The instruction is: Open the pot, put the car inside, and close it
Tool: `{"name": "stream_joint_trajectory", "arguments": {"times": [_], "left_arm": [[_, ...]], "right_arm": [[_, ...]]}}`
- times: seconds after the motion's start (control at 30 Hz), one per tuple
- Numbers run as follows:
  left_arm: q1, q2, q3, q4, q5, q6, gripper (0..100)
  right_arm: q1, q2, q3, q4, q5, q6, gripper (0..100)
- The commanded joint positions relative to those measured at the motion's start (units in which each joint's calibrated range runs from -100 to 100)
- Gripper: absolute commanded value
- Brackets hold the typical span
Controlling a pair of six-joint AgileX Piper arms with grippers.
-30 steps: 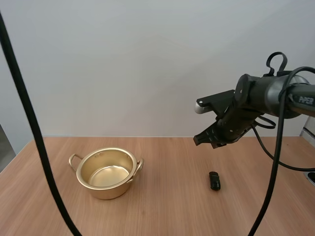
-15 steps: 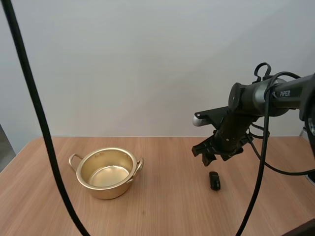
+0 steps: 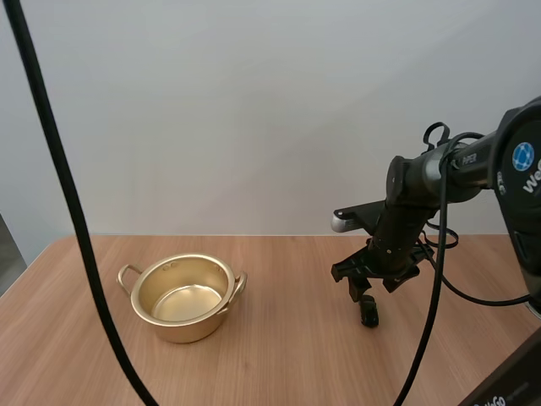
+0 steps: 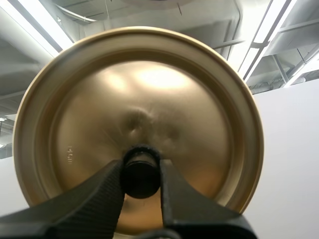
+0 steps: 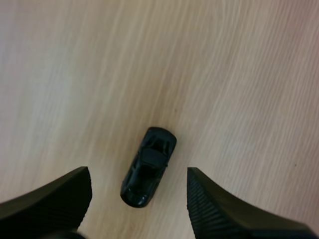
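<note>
Descending over the last second, the right gripper [image 3: 370, 292] has come from high above the car [image 5: 148, 167] to hang just over it, its ribbed black fingers spread wide. The car lies on the wood between them, untouched and set aslant to the line they would close along. I judge the opening step done and the pick-up about to start: a little more descent, then a squeeze, perhaps after a small turn of the wrist. The table [image 3: 279, 355] under the tool is flat, pale wood with a fine straight grain. Well apart from the right gripper, off to its left, the pot [image 3: 182, 296] stands open and empty: round, gold-coloured metal with a bright, reflective inside and two thin loop handles. Its lid [image 4: 149, 89] is a shallow brushed-gold disc with a raised rim, held aloft by the left gripper [image 4: 141, 175], which is clamped on the small, round black knob [image 4: 141, 169] at the lid's centre. The car is tiny, glossy black and smoothly rounded, so it will likely be slippery between the fingers.
</note>
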Motion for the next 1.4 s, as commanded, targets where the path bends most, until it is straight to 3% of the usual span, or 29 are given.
{"name": "stream_joint_trajectory", "arguments": {"times": [0.0,0.43,0.7,0.93,1.03,1.1,1.13,1.23,1.27,1.37], "left_arm": [[0.03,0.07,0.00,0.07,0.01,0.01,0],[0.03,0.07,0.00,0.07,0.01,0.01,0],[0.03,0.07,0.00,0.07,0.01,0.01,0],[0.03,0.07,0.00,0.07,0.01,0.01,0],[0.03,0.07,0.00,0.07,0.01,0.01,0],[0.03,0.07,0.00,0.07,0.01,0.01,0],[0.03,0.07,0.00,0.07,0.01,0.01,0],[0.03,0.07,0.00,0.07,0.01,0.01,0],[0.03,0.07,0.00,0.07,0.01,0.01,0],[0.03,0.07,0.00,0.07,0.01,0.01,0]], "right_arm": [[-0.01,0.56,0.00,-0.90,-0.03,0.95,93],[-0.01,5.45,0.00,-0.90,1.34,0.87,91],[-0.01,8.51,0.00,3.17,0.51,-2.95,85],[-0.01,11.20,0.00,2.68,-2.31,-3.27,85],[-0.01,11.48,0.00,2.68,-2.92,-3.46,80],[-0.01,11.48,0.00,2.68,-3.30,-3.46,69],[-0.01,11.48,0.00,2.68,-3.47,-3.46,59],[-0.01,11.48,0.00,2.56,-4.56,-3.56,11],[-0.01,11.48,0.00,2.58,-4.56,-4.11,0],[-0.01,11.48,0.00,2.58,-5.18,-5.05,0]]}}
